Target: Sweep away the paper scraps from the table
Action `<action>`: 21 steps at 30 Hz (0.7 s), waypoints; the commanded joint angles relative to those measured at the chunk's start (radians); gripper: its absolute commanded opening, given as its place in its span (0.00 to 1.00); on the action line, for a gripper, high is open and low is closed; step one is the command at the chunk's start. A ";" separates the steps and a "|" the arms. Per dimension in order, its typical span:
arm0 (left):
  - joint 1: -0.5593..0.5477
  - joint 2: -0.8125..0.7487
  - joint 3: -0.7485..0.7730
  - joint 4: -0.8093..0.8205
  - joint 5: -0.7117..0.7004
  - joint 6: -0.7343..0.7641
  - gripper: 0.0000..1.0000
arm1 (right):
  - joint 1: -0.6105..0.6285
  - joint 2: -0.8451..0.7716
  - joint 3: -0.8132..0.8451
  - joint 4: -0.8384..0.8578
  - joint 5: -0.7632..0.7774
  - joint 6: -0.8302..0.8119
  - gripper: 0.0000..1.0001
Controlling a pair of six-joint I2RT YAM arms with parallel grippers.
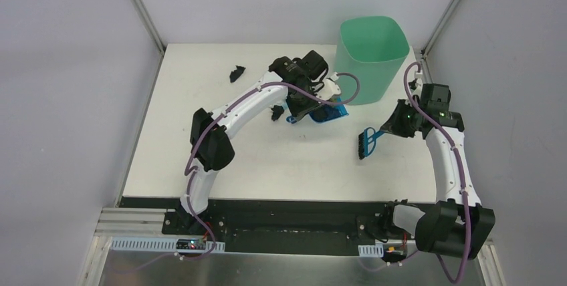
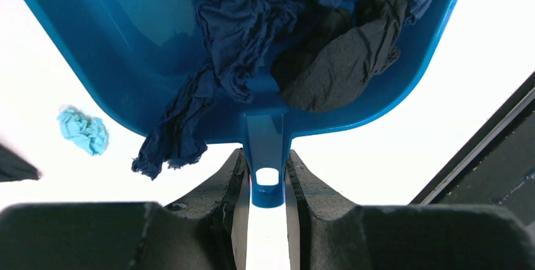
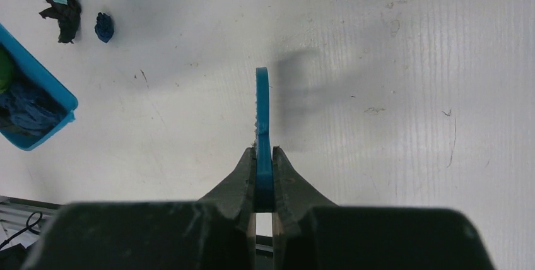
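The left gripper [image 2: 267, 178] is clamped on the dustpan [image 2: 126, 43] handle (dark paper scraps [image 2: 240, 36] lie inside); the right gripper [image 3: 264, 164] pinches the brush [image 3: 262, 99] handle; a few scraps lie loose on the table [image 3: 391, 62].

Plain grey walls [image 1: 67, 65], metal corner struts [image 1: 141, 5]

Bright, even overhead light. The desk [image 2: 38, 175] glares to blank white in the left wrist view; the brush handle [image 3: 262, 109] casts a soft shadow in the right.
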 commanded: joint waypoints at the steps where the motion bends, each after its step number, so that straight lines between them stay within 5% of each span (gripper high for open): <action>1: 0.008 0.046 0.067 -0.049 0.032 -0.034 0.00 | -0.011 -0.032 0.019 0.028 0.024 -0.020 0.00; 7: 0.012 0.000 -0.027 -0.031 0.082 -0.048 0.00 | -0.031 0.029 0.125 0.101 0.148 -0.099 0.00; 21: 0.014 -0.256 -0.319 -0.009 0.086 -0.002 0.00 | -0.099 0.492 0.503 0.343 0.331 -0.191 0.00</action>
